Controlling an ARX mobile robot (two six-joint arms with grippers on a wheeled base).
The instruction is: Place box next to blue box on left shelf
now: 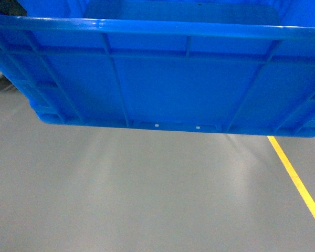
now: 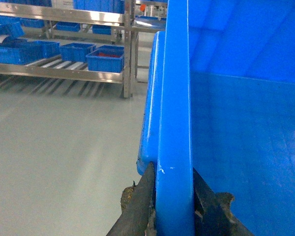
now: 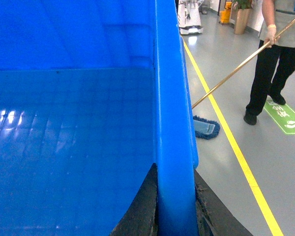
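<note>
The box [image 1: 163, 89] hangs above the grey floor [image 1: 147, 199], left gripper [image 2: 173, 206] clamping one rim, right gripper [image 3: 176, 206] clamping the opposite rim. Beyond the box's left wall, the steel shelf [image 2: 59, 71] carries small blue bins [image 2: 104, 59].

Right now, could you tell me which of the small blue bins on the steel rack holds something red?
The bin at the lower shelf's right end, beside the steel upright, shows red contents; the bin to its left shows none.
</note>
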